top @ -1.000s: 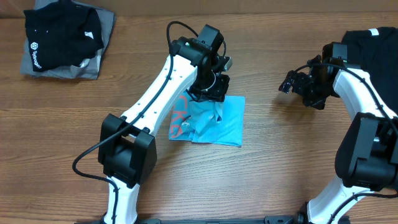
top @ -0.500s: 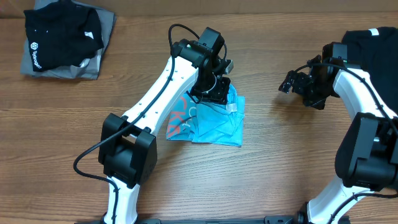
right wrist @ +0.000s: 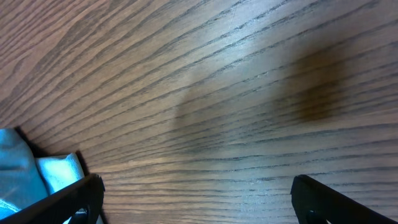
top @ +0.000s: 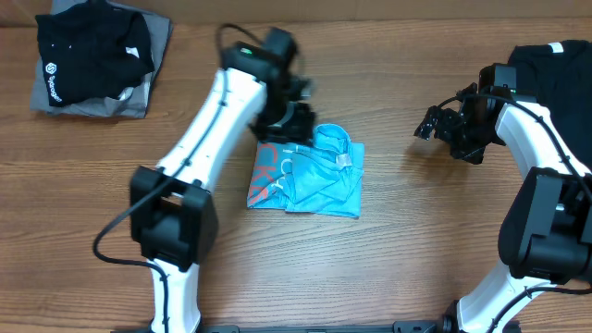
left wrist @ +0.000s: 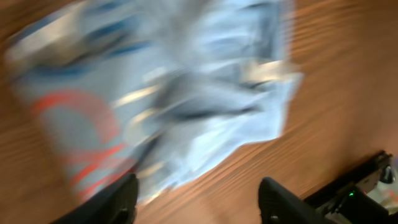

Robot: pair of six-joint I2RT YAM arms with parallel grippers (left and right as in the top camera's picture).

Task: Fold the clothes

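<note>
The light blue T-shirt [top: 313, 178] lies folded into a small, rumpled rectangle at the table's middle, red lettering along its left edge. My left gripper [top: 292, 135] hovers at the shirt's far left corner, open and empty. In the blurred left wrist view the shirt [left wrist: 168, 93] fills the upper part, and the gripper [left wrist: 196, 202] has only bare wood between its fingers. My right gripper [top: 428, 123] hangs open over bare wood to the right of the shirt. The right wrist view shows that gripper [right wrist: 196, 199] wide open, with a blue shirt corner [right wrist: 25, 171] at the left edge.
A black T-shirt [top: 88, 46] lies on a grey one [top: 129, 104] at the far left corner. Another black garment [top: 555, 74] lies at the far right, behind the right arm. Wooden table [top: 416, 231] all around.
My left gripper has opened, let go of the blue shirt and swung to the left. The released fold has dropped onto the shirt. The right arm has not moved.
</note>
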